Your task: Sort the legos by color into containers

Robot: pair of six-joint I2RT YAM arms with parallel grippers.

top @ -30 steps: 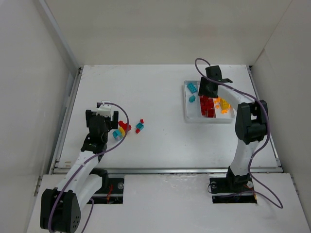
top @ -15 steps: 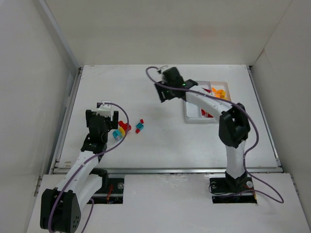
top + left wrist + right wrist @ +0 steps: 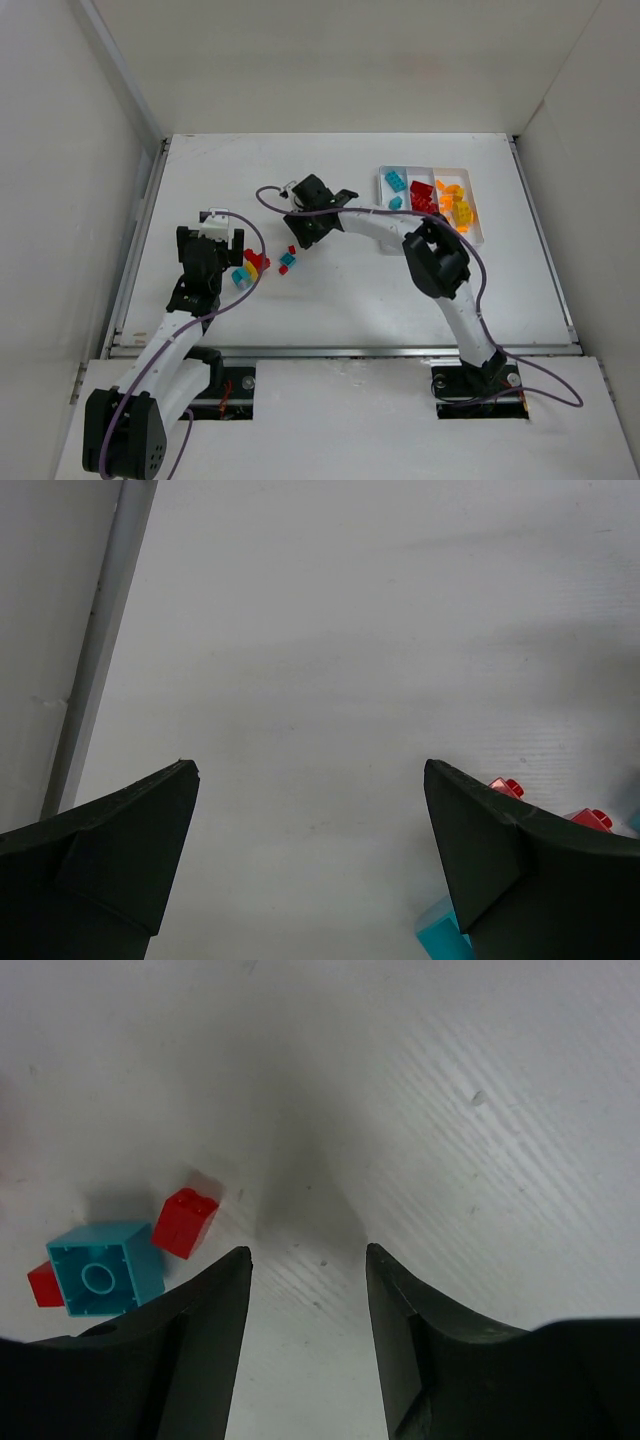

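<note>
Loose legos lie left of the table's middle: a red, yellow and teal cluster (image 3: 250, 266) and a teal brick with small red pieces (image 3: 287, 260). My left gripper (image 3: 210, 238) hovers just left of the cluster, open wide and holding nothing (image 3: 308, 770); red legos (image 3: 505, 787) and a teal one (image 3: 440, 935) peek past its right finger. My right gripper (image 3: 300, 228) is open and holding nothing (image 3: 307, 1252), just above the scattered pieces. A red lego (image 3: 185, 1222) and a teal brick (image 3: 98, 1270) lie left of its left finger. The white tray of containers (image 3: 470, 170) holds teal (image 3: 397, 183), red (image 3: 421, 196) and orange (image 3: 459, 206) legos.
White walls enclose the table on the left, back and right. A metal rail (image 3: 135, 250) runs along the left edge, also seen in the left wrist view (image 3: 100, 650). The right arm stretches from its base (image 3: 480, 380) across the tray's near-left corner.
My right arm has swung from over the tray leftward across the table to the loose legos, its jaws a little narrower. The left arm has not moved.
</note>
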